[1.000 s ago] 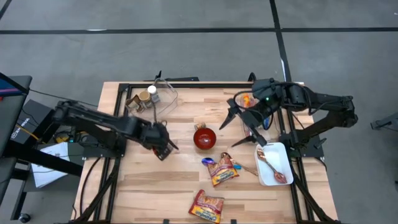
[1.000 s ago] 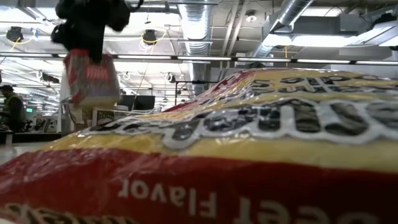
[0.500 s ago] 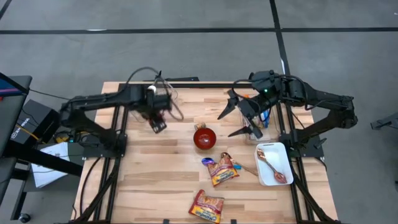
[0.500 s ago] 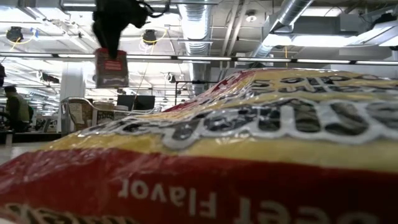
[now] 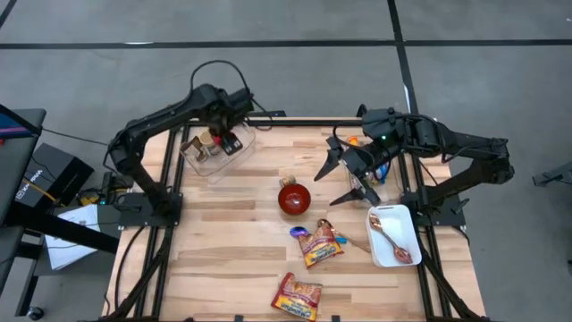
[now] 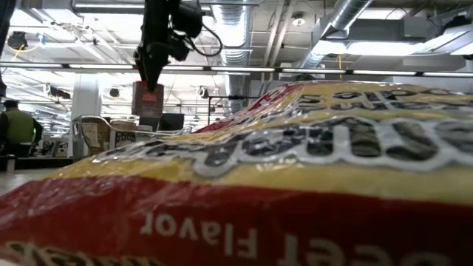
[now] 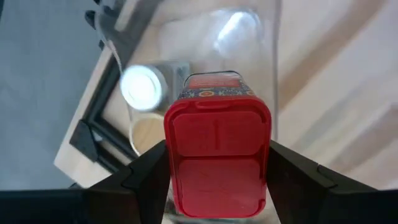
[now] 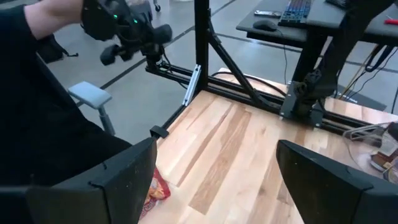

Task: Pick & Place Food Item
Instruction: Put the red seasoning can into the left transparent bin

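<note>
My left gripper [image 5: 231, 141] hangs over a clear plastic bin [image 5: 201, 165] at the table's far left, shut on a red-lidded food container [image 7: 216, 158]. In the low view the container [image 6: 148, 99] hangs under the gripper [image 6: 157, 55]. The bin [image 7: 261, 37] holds a white-lidded jar [image 7: 142, 87] and other small items. My right gripper [image 5: 344, 179] hovers open above the table, right of a red bowl [image 5: 294, 199], with nothing between its fingers [image 8: 124, 180]. My left gripper pinches the container between its two fingers, on two opposite sides at the red-lidded end [image 7: 173, 168]. The fingers point steeply down from above. The container hangs upright below them, lifted clear, over the bin.
Two snack packets [image 5: 317, 243] [image 5: 298, 295] lie near the table's front; one fills the low view's foreground [image 6: 295, 170]. A white tray [image 5: 402, 219] with a spoon sits at the right. A person's dark sleeve [image 8: 37, 93] shows beyond the table.
My left gripper has swung from the table's left middle toward the far edge and slightly up, rolling as it went, and now stands over the clear bin. The red-lidded container has travelled with it, lifted clear throughout. My right gripper has rolled a little in place.
</note>
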`<state>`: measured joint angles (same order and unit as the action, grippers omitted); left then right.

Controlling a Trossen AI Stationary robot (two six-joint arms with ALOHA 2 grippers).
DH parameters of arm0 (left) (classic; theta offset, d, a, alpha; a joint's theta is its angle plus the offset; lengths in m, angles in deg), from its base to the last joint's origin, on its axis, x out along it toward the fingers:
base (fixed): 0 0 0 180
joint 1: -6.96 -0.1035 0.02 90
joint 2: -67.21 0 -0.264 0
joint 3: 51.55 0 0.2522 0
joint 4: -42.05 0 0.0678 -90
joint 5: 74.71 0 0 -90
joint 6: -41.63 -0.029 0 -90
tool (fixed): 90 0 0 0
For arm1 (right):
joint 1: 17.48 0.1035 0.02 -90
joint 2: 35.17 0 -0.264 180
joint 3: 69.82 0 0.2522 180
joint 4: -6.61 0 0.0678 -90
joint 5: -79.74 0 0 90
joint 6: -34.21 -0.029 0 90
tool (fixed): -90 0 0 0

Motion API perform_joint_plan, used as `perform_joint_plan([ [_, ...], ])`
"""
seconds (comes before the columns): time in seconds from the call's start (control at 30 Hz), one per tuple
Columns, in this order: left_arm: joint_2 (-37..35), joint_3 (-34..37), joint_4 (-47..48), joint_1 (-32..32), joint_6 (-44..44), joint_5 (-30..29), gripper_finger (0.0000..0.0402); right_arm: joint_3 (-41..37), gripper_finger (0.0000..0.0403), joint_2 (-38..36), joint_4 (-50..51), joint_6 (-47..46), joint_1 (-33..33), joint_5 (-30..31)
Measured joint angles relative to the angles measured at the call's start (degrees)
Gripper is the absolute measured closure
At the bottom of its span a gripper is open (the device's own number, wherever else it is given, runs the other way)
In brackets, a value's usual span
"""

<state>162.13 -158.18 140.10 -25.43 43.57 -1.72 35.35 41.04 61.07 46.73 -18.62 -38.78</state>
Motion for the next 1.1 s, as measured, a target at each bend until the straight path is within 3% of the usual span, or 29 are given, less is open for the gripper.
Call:
perform_joint_plan([
  [0.17,1.4,0.0,-5.7,-1.7,-2.0,1.5,0.0187,-0.7,0.0078,0.0,-0.5,-1.0,0.1,0.1],
  [0.73,10.9,0.0,-10.1,-1.8,-2.6,1.9,0.0187,-4.8,0.0078,0.0,-3.5,-0.6,-1.1,0.1],
  [1.1,13.4,2.5,-13.1,-4.4,-3.1,2.4,0.0187,-4.8,0.0078,0.0,-3.4,-0.2,-2.0,-0.1],
])
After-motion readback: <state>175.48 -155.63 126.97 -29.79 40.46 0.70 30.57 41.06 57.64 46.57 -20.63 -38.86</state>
